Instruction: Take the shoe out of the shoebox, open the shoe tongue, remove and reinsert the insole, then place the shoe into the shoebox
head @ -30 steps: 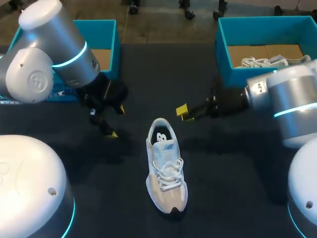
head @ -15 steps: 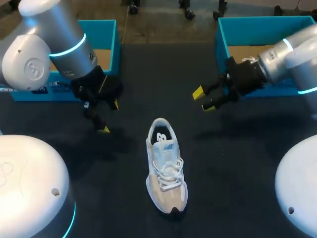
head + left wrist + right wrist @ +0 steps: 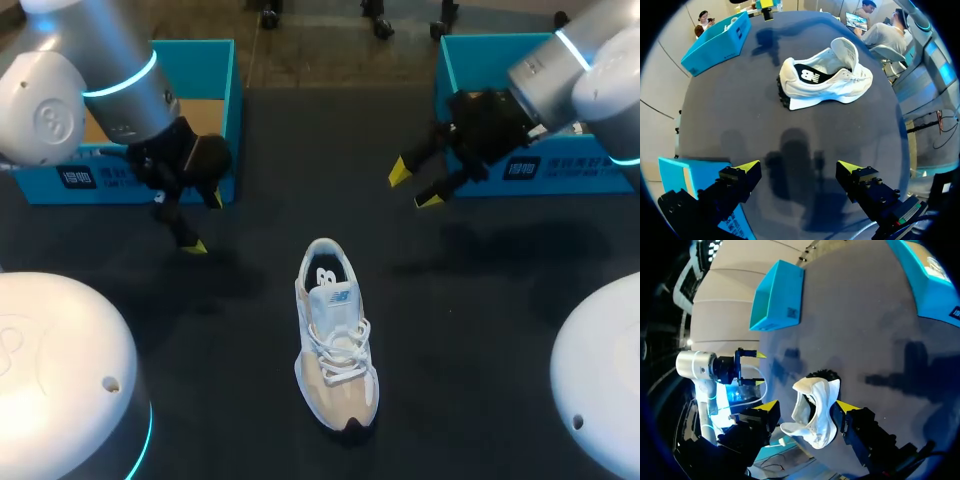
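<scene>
Pulling back is the main change over the last sec: both arms have left the middle of the table [image 3: 470,300]. L gripper [image 3: 205,223] was just beside the sneaker's heel and has gone out and back toward the L teal shoebox [image 3: 225,75]. R gripper [image 3: 414,186] was also close by the heel and has swung up and away, now in front of the R teal shoebox [image 3: 447,95]. The white sneaker [image 3: 336,345] hasn't shifted at all: same spot mid-table, upright on its sole, toe toward the robot, heel toward the far edge, well apart from both boxes.

What that means, as I read it: sneaker is out of the box and nothing has hold of it. Dark insole w/ a logo shows inside the heel opening, so it looks seated; tongue seems lifted in the L wrist view, laces loose-ish. Whether insole work is finished I can't say. Boxing the shoe is not yet done, and either arm would need a fresh approach + grasp first.

Tools: L fingers spread wide, yellow tips well apart, nothing btw them, only bare table ahead. R fingers likewise spread, empty; in the R wrist view the sneaker merely lines up in the gap, far off, no contact.
</scene>
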You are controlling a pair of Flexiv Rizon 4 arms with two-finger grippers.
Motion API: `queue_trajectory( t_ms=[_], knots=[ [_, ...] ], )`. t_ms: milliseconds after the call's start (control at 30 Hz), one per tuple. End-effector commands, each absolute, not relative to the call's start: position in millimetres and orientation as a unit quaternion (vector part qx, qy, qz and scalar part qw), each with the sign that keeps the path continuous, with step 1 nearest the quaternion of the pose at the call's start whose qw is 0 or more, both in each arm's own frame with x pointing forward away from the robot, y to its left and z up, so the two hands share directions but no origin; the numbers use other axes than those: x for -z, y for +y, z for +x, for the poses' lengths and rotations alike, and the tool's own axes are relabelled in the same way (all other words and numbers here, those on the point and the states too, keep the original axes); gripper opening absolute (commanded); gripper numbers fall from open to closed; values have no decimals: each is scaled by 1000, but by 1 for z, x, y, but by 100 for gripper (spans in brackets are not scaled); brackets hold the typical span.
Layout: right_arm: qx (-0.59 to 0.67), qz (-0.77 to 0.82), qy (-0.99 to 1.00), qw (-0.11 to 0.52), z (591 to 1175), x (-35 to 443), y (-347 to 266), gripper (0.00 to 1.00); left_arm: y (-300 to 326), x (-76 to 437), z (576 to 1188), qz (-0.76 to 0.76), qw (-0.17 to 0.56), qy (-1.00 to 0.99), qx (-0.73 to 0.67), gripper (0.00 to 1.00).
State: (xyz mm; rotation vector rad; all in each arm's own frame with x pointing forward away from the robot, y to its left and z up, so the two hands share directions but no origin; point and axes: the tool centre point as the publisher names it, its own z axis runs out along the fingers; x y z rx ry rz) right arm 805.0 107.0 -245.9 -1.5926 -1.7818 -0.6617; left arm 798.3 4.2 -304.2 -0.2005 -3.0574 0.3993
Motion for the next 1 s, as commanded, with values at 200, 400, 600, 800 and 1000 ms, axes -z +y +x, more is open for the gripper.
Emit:
queue_trajectory(
  t_ms=[200, 400, 600, 800, 1000],
  knots=[
    [200, -656, -688, 237, 797, 223, 128, 30, 35, 287, 814, -49, 14, -990, -129, 100],
    [191, -667, -684, 225, 792, 222, 138, 0, 63, 271, 833, -45, 3, -991, -125, 100],
    [188, -687, -671, 207, 787, 217, 148, 0, 92, 250, 853, -42, -18, -991, -124, 100],
    [178, -714, -653, 180, 779, 215, 174, 0, 104, 241, 863, -77, -24, -989, -127, 100],
    [192, -717, -646, 177, 774, 215, 184, 0, 104, 241, 863, -77, -24, -989, -127, 100]
  ],
)
